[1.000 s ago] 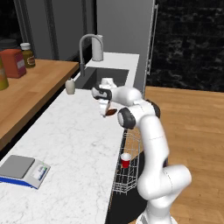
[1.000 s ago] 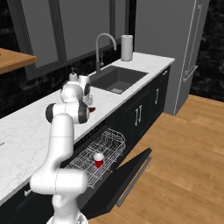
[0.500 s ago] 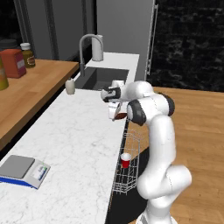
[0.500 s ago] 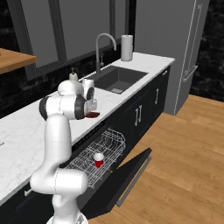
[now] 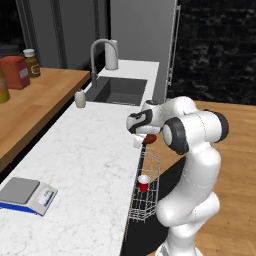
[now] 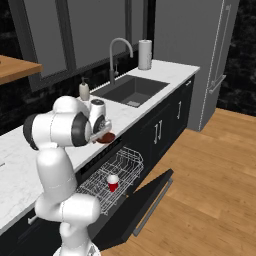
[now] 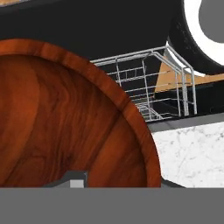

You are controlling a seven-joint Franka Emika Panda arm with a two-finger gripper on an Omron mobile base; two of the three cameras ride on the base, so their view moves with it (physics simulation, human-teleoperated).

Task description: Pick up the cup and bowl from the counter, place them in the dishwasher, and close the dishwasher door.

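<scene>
Over counter edge [image 5: 131, 165] | jaws grip bowl [image 7: 65, 127] | base views: cup [image 6: 113, 183] in rack [image 6: 120, 170]

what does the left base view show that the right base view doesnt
Left base view alone: a kitchen scale on the near counter, and an orange-brown wooden shelf carrying a red box and a jar.

Right base view alone: the dark cabinet doors with silver handles.

Both: the gripper carrying the bowl at the counter edge above the wire rack, the cup already standing in that rack, the sink and the faucet.
</scene>
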